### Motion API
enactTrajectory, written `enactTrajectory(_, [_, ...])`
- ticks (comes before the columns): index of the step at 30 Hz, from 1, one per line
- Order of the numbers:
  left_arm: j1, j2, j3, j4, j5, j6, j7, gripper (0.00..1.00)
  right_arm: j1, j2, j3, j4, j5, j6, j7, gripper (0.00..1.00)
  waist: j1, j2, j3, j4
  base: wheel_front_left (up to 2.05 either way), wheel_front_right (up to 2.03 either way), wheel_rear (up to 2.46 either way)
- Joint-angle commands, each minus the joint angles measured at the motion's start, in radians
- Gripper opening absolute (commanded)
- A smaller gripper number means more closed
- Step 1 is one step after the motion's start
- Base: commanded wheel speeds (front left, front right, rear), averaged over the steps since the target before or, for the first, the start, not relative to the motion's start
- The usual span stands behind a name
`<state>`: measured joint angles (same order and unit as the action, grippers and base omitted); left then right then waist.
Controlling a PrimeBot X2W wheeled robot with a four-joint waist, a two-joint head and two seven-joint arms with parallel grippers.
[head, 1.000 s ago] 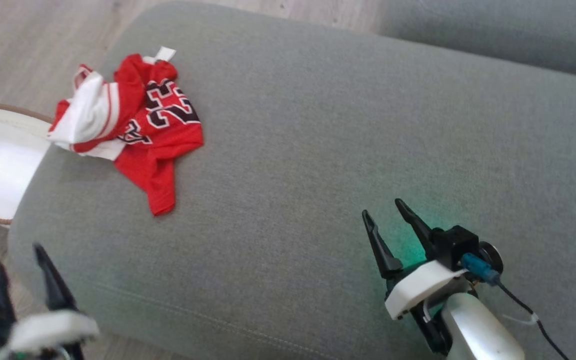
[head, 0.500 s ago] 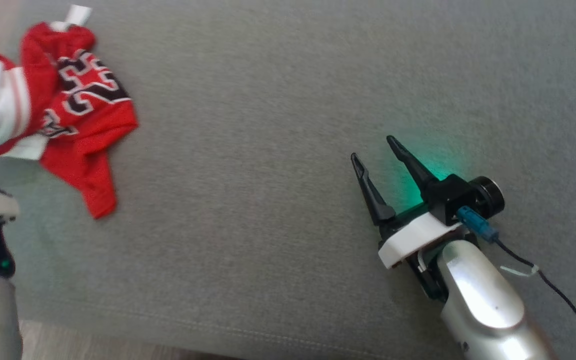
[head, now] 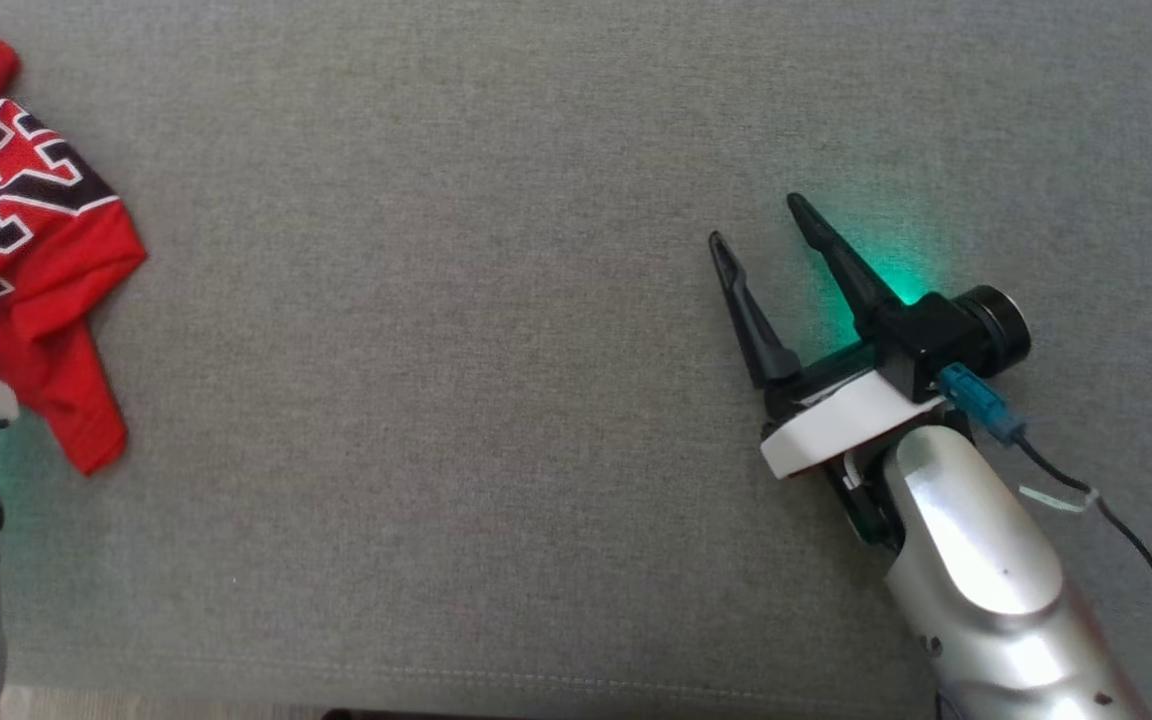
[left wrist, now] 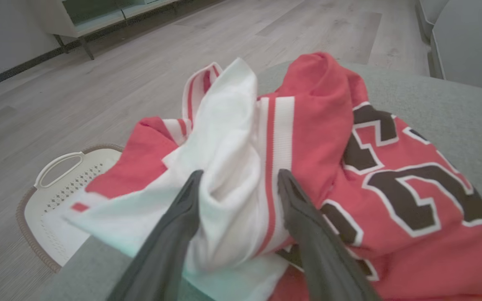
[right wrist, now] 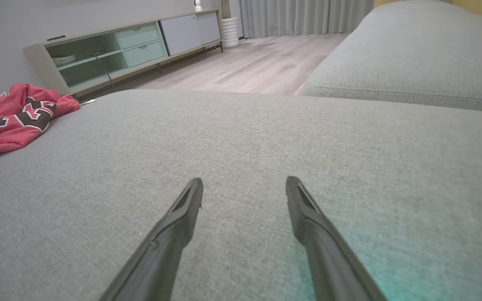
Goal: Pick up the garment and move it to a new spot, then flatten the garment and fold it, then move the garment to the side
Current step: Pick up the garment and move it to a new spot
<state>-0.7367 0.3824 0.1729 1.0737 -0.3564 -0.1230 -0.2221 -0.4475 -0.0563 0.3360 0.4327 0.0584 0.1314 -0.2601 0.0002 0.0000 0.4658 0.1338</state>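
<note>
Head view: the red jersey (head: 31, 270) lies crumpled at the far left of the grey sofa cushion (head: 496, 420), partly cut off by the frame edge, with one red corner trailing toward the cushion's near seam. The right hand (head: 757, 220) hovers over bare fabric on the opposite side, well apart from the jersey, its two dark fingers spread and holding nothing. The pale wrist of the left arm sits at the lower left edge, right beside the cloth, so the left arm is by far the nearer one.

Left wrist view: the left hand (left wrist: 240, 173) is open, and its fingers stand on either side of a bunched white fold of the jersey, with the red numbered panel off to the right. The fold sits between the jaws but is not pinched; I cannot tell whether the tips touch the cloth. Beyond the cushion's edge a white basket (left wrist: 57, 184) rests on the wooden floor. The heap has no clear long axis — the raised white ridge running away from the hand is the best thing to close on.

Right wrist view: the right hand's spread fingers point along empty cushion, and the jersey shows small at the far left edge — the pick-up looks like the left arm's job.
</note>
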Motion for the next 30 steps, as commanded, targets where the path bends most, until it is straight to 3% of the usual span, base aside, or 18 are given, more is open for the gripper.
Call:
enactTrajectory(1, [-0.022,0.070,0.017,-0.008,0.007,0.008,-0.017,0.00,0.009,0.006,0.004,-0.004,-0.008,-0.001,-0.002,1.00,-0.0002,0.0000,-0.005,-0.001,0.00,0.00,0.00])
enactTrajectory(6, [-0.056,0.094,-0.012,-0.025,0.046,0.008,-0.038,0.00,0.019,0.006,-0.003,-0.002,0.018,-0.001,-0.002,1.00,-0.0002,0.0000,-0.051,-0.004,0.00,0.00,0.00])
enactTrajectory(14, [-0.137,0.100,-0.098,-0.411,0.149,-0.004,-0.039,0.00,0.055,0.006,-0.011,-0.001,0.093,-0.001,-0.002,1.00,-0.0002,0.0000,-0.176,-0.049,0.00,0.00,0.00])
enactTrajectory(21, [-0.206,0.018,-0.365,-0.668,0.115,-0.007,-0.039,0.00,0.105,0.006,-0.001,0.002,0.151,-0.001,-0.002,1.00,-0.0002,0.0000,-0.279,-0.156,0.00,0.00,0.00])
enactTrajectory(30, [-0.270,-0.114,-0.585,-0.790,0.010,-0.007,-0.010,0.00,0.148,0.006,0.004,0.000,0.191,-0.001,-0.002,1.00,-0.0002,0.0000,-0.336,-0.307,0.00,0.00,0.00])
